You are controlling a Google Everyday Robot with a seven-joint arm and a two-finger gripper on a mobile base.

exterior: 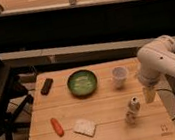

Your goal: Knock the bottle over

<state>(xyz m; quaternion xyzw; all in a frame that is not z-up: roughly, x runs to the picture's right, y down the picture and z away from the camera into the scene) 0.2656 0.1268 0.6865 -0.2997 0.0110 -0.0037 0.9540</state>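
Observation:
The bottle [133, 110] is small, slim and pale with a whitish cap. It stands upright on the wooden table [107, 132], front right of the white cup [119, 76]. My gripper [149, 94] hangs down from the white arm [155, 60] just to the right of the bottle, at about the height of its cap, a small gap away. I see no contact between them.
A green bowl [82, 82] sits at the table's back middle. A black object [46, 86] lies at the back left. An orange carrot-like item [57, 126] and a pale sponge-like pad [85, 127] lie at the front left. A black chair [1, 95] stands left of the table.

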